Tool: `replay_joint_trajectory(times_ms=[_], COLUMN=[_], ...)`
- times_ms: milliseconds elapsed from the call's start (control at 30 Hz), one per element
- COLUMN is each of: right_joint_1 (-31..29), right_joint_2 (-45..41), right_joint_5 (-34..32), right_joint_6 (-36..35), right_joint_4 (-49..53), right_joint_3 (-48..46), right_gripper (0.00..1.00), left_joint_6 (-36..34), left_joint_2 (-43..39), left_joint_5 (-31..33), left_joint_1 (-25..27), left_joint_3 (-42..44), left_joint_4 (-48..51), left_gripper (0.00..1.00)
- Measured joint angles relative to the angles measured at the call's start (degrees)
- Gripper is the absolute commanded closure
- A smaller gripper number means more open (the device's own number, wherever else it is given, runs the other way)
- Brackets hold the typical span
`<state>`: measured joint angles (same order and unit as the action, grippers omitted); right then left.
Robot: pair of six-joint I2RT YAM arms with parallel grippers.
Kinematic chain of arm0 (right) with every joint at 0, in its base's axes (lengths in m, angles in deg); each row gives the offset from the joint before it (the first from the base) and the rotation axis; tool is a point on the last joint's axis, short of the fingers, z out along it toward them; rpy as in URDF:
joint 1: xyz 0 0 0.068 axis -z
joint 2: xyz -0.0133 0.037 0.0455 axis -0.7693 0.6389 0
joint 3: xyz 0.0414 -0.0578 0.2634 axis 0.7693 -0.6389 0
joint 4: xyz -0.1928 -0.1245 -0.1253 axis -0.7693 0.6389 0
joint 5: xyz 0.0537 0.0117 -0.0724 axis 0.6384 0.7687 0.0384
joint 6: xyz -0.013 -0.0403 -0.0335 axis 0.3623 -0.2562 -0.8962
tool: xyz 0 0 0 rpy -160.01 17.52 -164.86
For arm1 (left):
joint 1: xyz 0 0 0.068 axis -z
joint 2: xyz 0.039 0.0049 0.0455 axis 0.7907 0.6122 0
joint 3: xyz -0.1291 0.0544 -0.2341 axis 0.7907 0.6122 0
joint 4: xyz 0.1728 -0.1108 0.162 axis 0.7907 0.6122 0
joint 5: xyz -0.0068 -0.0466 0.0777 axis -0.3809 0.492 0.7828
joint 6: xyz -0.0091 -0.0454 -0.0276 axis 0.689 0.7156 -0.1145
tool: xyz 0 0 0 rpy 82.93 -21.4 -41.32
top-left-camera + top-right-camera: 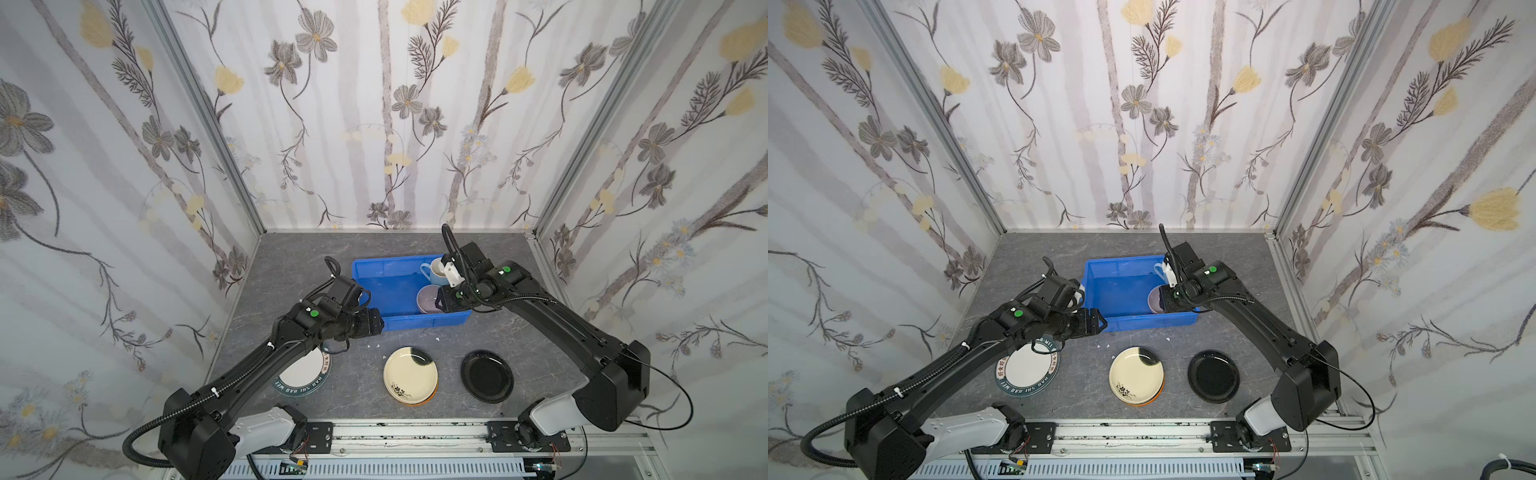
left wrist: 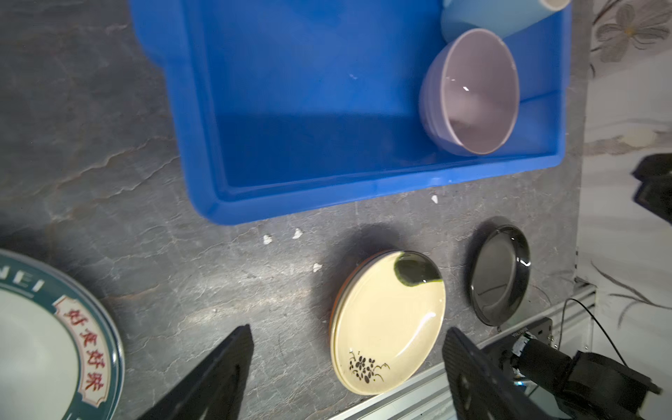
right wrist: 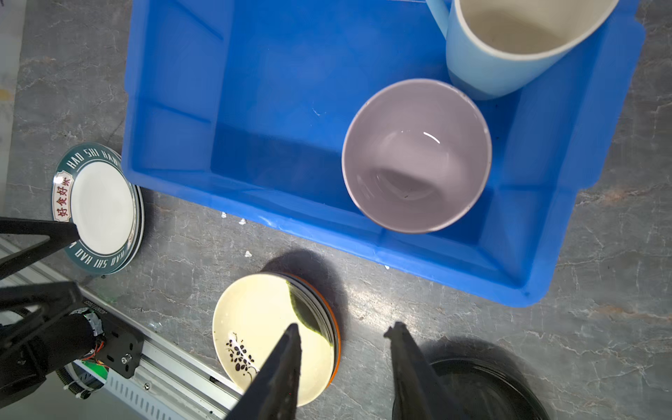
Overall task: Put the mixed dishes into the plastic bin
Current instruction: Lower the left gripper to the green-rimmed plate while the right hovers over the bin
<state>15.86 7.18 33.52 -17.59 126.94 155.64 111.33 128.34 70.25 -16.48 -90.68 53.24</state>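
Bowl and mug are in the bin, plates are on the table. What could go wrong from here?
1. The cream plate lies stacked on the orange plate; a rim grasp might lift or drag both.
2. The light blue mug and lilac bowl fill the right end of the blue bin; an incoming plate may knock them.
3. The open left gripper sits close to the bin's near left corner and could nudge it.

Bright, even light fell from overhead. Soft shadows lay on the grey table (image 3: 600, 327) at the far edges of the cream plate (image 3: 262, 327) and black plate (image 3: 483, 385). Small glints shone in the lilac bowl (image 3: 418, 156). Both top views bowed at their edges. The fingers of the right gripper (image 3: 343, 326) were out of focus.
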Motion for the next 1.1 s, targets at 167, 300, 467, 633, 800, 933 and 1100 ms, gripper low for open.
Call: replay_joint_trajectory(times_ms=[167, 300, 467, 633, 800, 933, 1100], right_joint_1=[-3.3, -6.8, -9.8, -12.5, -14.6, -14.0, -10.4], right_joint_2=[-1.0, 1.0, 6.4, 11.7, 15.4, 18.0, 21.4], right_joint_5=[0.4, 0.5, 2.9, 2.9, 2.9, 1.3, 1.7], right_joint_6=[0.9, 2.3, 4.6, 5.3, 5.7, 5.4, 3.5], right_joint_4=[-1.3, -3.8, -6.4, -6.9, -6.7, -6.4, -5.7], right_joint_3=[-0.8, 1.5, 1.8, 3.6, 3.7, 3.9, 6.2], right_gripper=[0.57, 0.57, 0.57, 0.57, 0.56, 0.56, 0.56], left_joint_6=[8.3, 11.6, 11.9, 11.6, 10.1, 9.0, 7.4], left_joint_2=[-10.4, -18.3, -22.9, -23.7, -21.2, -20.3, -18.9], left_joint_5=[7.4, 9.2, 7.4, 6.9, 4.1, 1.4, -0.2], left_joint_1=[-7.9, -18.9, -23.4, -26.0, -31.6, -35.7, -39.7], left_joint_3=[6.4, 9.8, 10.8, 10.4, 10.6, 11.0, 11.0], left_joint_4=[5.8, 11.5, 15.6, 18.1, 17.9, 17.6, 16.9], left_gripper=[0.14, 0.14, 0.11, 0.06, 0.05, 0.05, 0.03])
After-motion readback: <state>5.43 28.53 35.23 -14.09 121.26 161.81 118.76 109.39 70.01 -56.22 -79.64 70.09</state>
